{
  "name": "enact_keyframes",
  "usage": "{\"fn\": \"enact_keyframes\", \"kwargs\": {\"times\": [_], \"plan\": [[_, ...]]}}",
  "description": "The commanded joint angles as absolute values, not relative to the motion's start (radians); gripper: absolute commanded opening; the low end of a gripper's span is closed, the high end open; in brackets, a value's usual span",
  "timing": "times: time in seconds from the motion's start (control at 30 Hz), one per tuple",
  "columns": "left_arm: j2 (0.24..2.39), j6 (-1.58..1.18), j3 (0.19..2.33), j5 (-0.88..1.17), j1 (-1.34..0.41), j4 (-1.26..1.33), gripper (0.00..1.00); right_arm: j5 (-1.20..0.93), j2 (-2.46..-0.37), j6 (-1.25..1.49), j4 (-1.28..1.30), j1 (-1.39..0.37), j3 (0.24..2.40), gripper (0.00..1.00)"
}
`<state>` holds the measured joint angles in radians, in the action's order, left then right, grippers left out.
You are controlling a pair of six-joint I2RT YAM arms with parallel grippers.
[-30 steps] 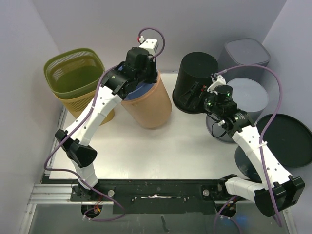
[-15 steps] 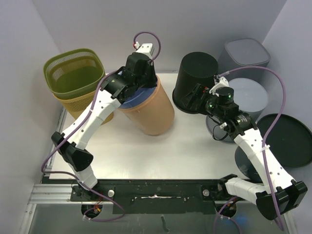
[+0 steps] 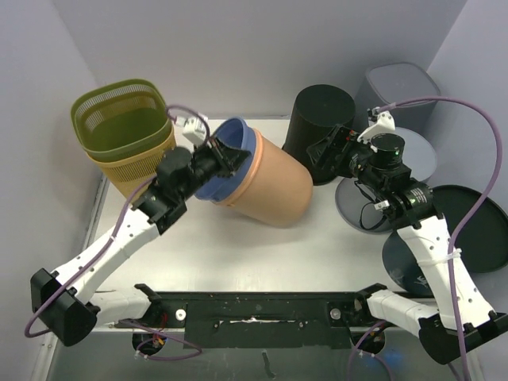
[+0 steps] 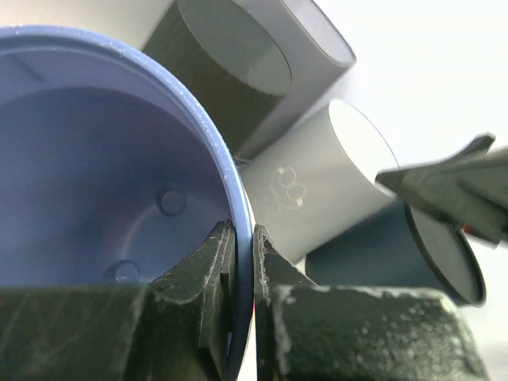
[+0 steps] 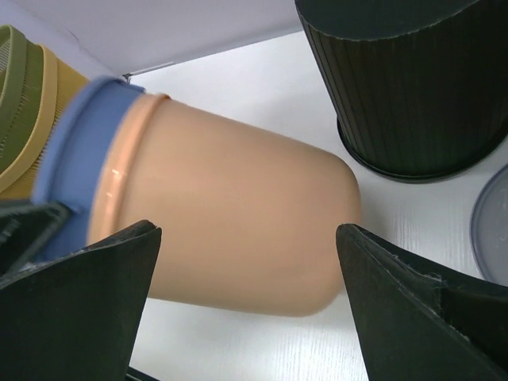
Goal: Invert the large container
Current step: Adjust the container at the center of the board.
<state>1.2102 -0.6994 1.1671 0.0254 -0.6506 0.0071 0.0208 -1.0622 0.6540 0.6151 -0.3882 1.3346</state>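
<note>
L tool (image 4: 242, 238) clamps blue rim (image 4: 235, 186) of tan container (image 3: 270, 186), tipped on side mid-frame; R tool (image 3: 325, 151) open. Risk: rim slips, container rolls into black bin (image 3: 321, 115).

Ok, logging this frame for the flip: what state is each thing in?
Container, tipped on its side, rim clamped.
Left gripper, shut on container rim.
Right gripper, open, clear of container.
Black bin, upside down.
Green basket, upright, nested in yellow basket.
</note>
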Motion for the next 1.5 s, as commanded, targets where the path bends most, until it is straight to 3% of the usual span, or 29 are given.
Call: {"fn": "enact_keyframes", "kwargs": {"times": [0.0,0.27,0.67,1.47], "plan": [[1.082,-0.737,0.949,0.111,-0.691,0.663,0.0,0.104,-1.067,0.641,0.654,-0.405,1.393,0.98],[0.995,-0.769,0.716,0.171,-0.707,0.902,0.0,-0.131,-1.087,0.585,0.557,-0.415,1.347,0.98],[0.839,-0.904,0.424,-0.047,-0.697,0.994,0.0,0.456,-1.454,0.561,0.906,-0.854,1.666,0.98],[0.726,-1.244,0.134,-0.202,-0.581,0.931,0.0,0.517,-1.765,0.503,0.898,-1.051,1.906,0.98]]}}
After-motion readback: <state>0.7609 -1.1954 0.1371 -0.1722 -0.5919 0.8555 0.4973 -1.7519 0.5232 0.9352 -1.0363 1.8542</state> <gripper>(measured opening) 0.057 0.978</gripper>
